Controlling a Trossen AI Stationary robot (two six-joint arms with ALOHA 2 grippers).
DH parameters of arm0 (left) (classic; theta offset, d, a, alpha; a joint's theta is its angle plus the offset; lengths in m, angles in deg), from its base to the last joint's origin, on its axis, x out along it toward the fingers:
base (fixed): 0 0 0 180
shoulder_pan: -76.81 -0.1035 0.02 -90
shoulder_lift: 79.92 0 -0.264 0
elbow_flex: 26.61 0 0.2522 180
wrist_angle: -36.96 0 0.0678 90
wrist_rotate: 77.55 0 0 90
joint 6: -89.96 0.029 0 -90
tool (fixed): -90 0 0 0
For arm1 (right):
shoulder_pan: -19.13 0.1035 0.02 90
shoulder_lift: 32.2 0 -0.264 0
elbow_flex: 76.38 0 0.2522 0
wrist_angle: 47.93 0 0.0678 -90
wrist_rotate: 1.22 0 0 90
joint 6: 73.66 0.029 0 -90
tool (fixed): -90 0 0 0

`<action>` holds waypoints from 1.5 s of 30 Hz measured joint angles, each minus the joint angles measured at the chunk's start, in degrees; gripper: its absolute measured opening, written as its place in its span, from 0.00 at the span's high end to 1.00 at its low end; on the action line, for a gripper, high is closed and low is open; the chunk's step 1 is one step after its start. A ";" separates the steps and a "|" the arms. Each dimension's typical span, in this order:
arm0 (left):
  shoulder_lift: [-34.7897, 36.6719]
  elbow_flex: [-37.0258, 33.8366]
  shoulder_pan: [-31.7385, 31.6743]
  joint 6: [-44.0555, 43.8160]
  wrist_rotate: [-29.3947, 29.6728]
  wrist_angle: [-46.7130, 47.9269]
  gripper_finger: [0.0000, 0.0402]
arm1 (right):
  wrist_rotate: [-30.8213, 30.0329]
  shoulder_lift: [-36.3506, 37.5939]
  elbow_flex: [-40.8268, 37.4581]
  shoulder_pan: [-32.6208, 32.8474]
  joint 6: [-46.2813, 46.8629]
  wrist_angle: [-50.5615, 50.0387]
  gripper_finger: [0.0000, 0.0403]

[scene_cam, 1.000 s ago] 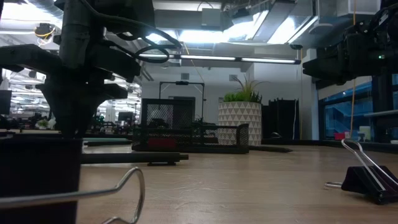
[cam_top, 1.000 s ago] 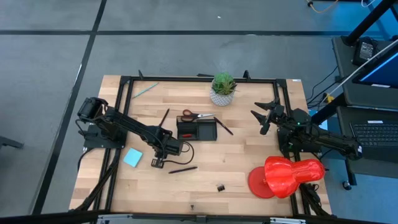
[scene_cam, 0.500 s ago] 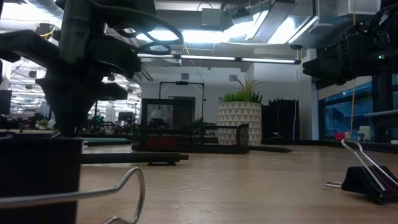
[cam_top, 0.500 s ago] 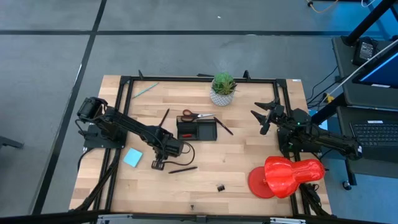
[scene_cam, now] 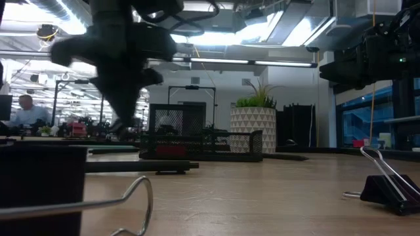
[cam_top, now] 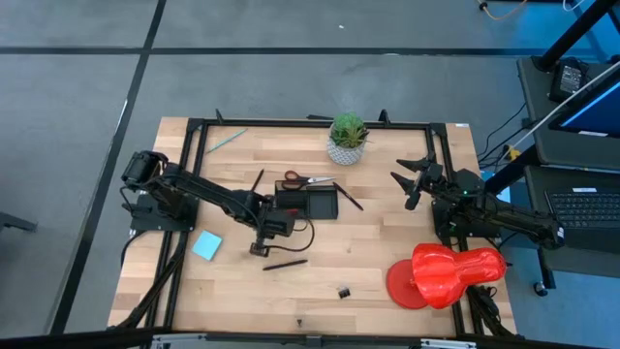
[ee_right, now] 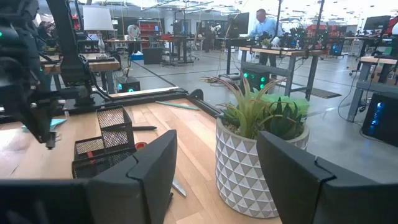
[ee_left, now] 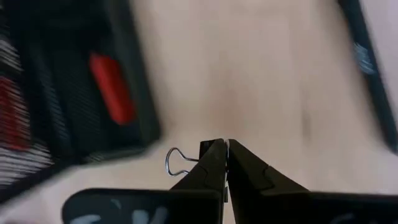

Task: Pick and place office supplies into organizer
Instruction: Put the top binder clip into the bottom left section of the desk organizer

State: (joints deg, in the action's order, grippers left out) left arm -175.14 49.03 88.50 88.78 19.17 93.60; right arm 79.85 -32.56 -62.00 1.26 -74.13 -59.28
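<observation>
Just left of the low black mesh organizer (cam_top: 307,203) my left pincer (cam_top: 259,247) hangs above the wooden table (cam_top: 387,252), its two dark fingers (ee_left: 245,171) pressed together on a small black binder clip (ee_left: 205,149); the clip's wire loop sticks out beside the fingertips in the left wrist view. That view is blurred, but it shows the organizer's dark mesh wall with something red inside one compartment.

On the table below and just to the right of that pincer lies a thin dark pen (cam_top: 285,263). A light blue square notepad (cam_top: 206,245) lies farther left, near the table's edge. Red-handled scissors (cam_top: 298,180) lie touching the organizer's far side, another dark pen (cam_top: 350,200) rests slanted at its right end, and a third (cam_top: 256,182) lies slanted off its left end. A green pencil (cam_top: 229,138) lies near the far left corner. One more tiny black clip (cam_top: 343,292) sits alone toward the near edge.

My right pincer (cam_top: 415,181) waits over the right part of the table, fingers (ee_right: 292,174) spread wide apart and holding nothing, facing the potted green plant in its white patterned pot (ee_right: 255,158). A large red plastic object (cam_top: 444,274) stands near the right front corner.
</observation>
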 joint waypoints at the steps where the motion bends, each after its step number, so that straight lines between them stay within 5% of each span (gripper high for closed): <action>1: 0.00 0.00 -0.12 0.73 1.45 -0.69 0.99 | 0.00 0.00 0.00 -0.02 0.00 0.00 0.44; 24: 0.05 -0.15 -1.28 8.82 15.41 -13.36 0.99 | -0.02 0.00 0.00 -0.01 -0.02 -0.01 0.44; 45: 0.13 -7.15 -3.57 6.33 16.24 -21.90 0.99 | 0.00 0.00 0.00 -0.02 -0.02 0.00 0.44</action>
State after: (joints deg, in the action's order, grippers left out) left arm -175.00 41.89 84.93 95.11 35.41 71.70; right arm 79.85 -32.56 -62.00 1.24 -74.15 -59.28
